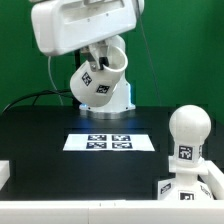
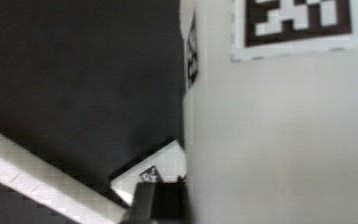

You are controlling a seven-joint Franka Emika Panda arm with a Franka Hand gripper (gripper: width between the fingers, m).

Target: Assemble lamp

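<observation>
- Three lamp parts are in play, and two of them show plainly in the exterior view: the shade [image 1: 101,80] and the bulb [image 1: 188,135].
- The shade, a tapered white cup with black-and-white tags on its wall, hangs tilted in the air under the arm's white wrist housing [image 1: 85,28], well above the black table [image 1: 50,130].
- The gripper [image 1: 105,60] grasps the shade at its upper rim; one dark finger can be seen against the rim, so the pincer is clenched on the shade.
- The bulb stands upright at the exterior view's right, near the front edge of the table, with its round head on top and a tag on its neck.
- Under the bulb sits a white tagged piece [image 1: 185,188] that may be the base; it is partly hidden by the white rail in front, so this is uncertain.
- The marker board [image 1: 110,142] lies flat on the table, below the raised shade and apart from the bulb.
- A green wall [image 1: 180,60] closes the scene behind.
- In the wrist view, a white surface bearing a tag [image 2: 300,28] fills much of the picture, very close to the camera; it looks like the shade's wall.
- Beside it the dark table [image 2: 69,90] shows, with a pale strip [image 2: 34,175] running across one corner.
</observation>
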